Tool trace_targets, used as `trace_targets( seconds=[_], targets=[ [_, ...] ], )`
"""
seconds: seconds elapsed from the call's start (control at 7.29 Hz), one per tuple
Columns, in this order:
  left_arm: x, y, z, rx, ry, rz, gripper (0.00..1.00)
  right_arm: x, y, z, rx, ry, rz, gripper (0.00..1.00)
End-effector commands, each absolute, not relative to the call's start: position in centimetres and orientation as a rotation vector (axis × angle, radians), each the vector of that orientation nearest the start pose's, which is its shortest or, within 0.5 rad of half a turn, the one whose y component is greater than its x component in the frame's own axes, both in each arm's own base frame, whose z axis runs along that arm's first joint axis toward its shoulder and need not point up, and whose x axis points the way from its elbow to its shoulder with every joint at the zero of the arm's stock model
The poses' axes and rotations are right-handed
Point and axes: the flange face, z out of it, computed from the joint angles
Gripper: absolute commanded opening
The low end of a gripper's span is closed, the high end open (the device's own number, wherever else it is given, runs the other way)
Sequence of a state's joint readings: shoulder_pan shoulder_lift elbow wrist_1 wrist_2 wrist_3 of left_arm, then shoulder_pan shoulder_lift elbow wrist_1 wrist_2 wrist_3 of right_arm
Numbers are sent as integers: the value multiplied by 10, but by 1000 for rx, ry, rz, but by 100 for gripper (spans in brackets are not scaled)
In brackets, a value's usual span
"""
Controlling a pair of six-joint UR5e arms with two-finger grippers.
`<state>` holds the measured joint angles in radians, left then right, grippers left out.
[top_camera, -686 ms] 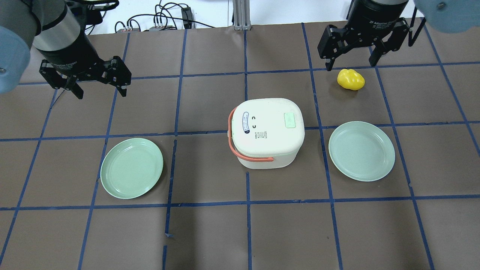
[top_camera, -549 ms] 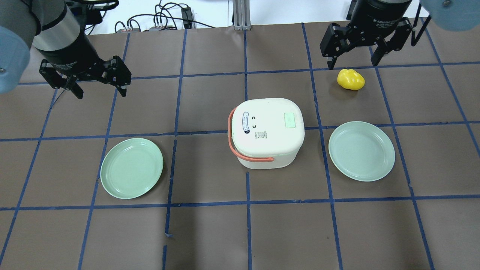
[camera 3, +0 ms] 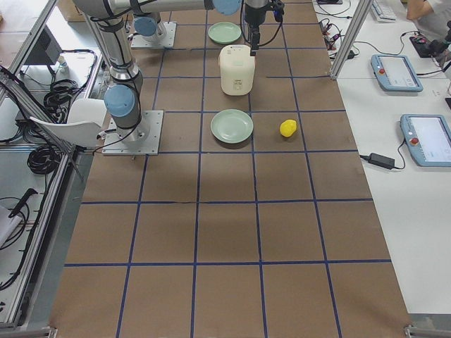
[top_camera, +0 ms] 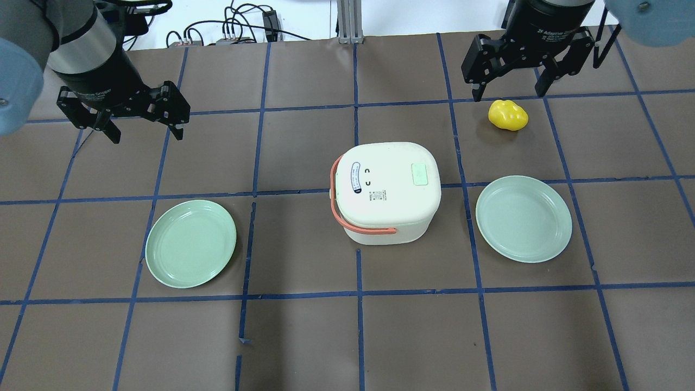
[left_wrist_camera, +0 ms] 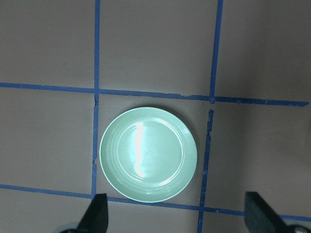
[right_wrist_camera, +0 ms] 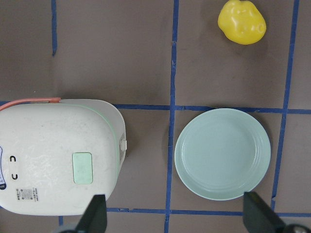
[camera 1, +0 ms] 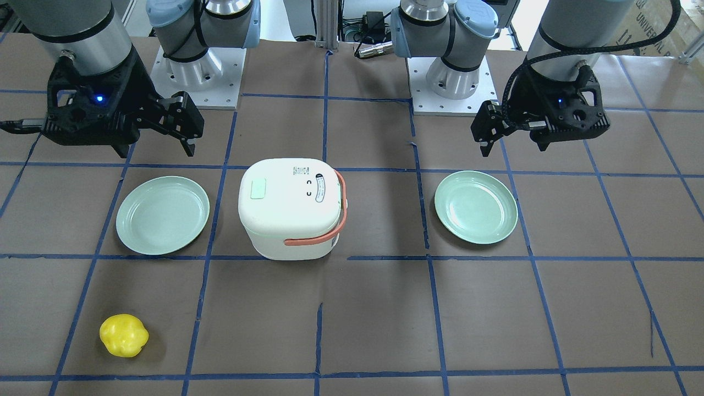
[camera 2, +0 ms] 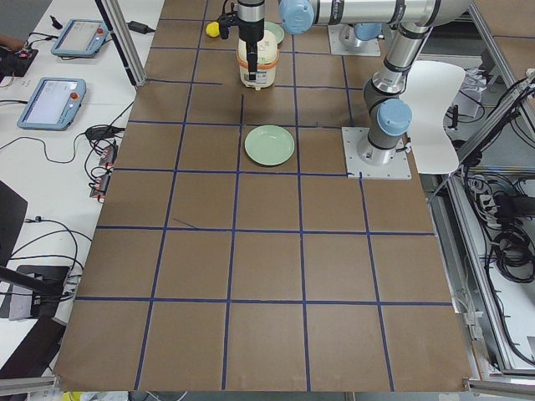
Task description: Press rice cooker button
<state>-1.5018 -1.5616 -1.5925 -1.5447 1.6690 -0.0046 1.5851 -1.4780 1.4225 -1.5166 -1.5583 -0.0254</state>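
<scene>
The white rice cooker (top_camera: 385, 190) stands at the table's middle, lid shut, orange handle lying over its left side. A pale green rectangular patch (top_camera: 419, 174) sits on the lid's right part. The cooker also shows in the front view (camera 1: 289, 209) and in the right wrist view (right_wrist_camera: 58, 155), with the patch (right_wrist_camera: 82, 168) in sight. My left gripper (top_camera: 146, 134) is open and empty, high at the far left. My right gripper (top_camera: 509, 95) is open and empty, at the far right above a yellow toy pepper (top_camera: 507, 115). Neither touches the cooker.
One pale green plate (top_camera: 190, 243) lies left of the cooker, below my left gripper (left_wrist_camera: 177, 218). Another plate (top_camera: 523, 219) lies right of the cooker, also in the right wrist view (right_wrist_camera: 222, 153). Blue tape lines grid the brown table. Cables run along the far edge.
My right gripper has shifted only very slightly at the far right. The left arm, cooker, plates and pepper have not moved.
</scene>
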Motion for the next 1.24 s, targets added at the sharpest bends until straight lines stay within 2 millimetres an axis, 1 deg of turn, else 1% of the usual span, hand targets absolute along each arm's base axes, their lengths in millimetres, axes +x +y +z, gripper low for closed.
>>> trace_targets(
  seconds=[0.0,0.14,0.69,0.82,0.96,1.1],
  targets=[
    [-89,-497,485,-113,3041,-18,100,145,-527,509,-67,3133,-5,100],
    [-89,-497,485,-113,3041,-16,100,139,-529,507,-77,3139,5,100],
    [-89,-497,485,-113,3041,-16,100,141,-530,507,-55,3138,-7,98],
    [-89,-497,485,-113,3041,-16,100,143,-531,504,-60,3123,5,66],
    [-90,-497,484,-113,3041,-14,100,148,-525,510,-74,3122,-5,41],
    [-89,-497,485,-113,3041,-18,100,158,-522,508,-62,3123,10,16]
  ],
)
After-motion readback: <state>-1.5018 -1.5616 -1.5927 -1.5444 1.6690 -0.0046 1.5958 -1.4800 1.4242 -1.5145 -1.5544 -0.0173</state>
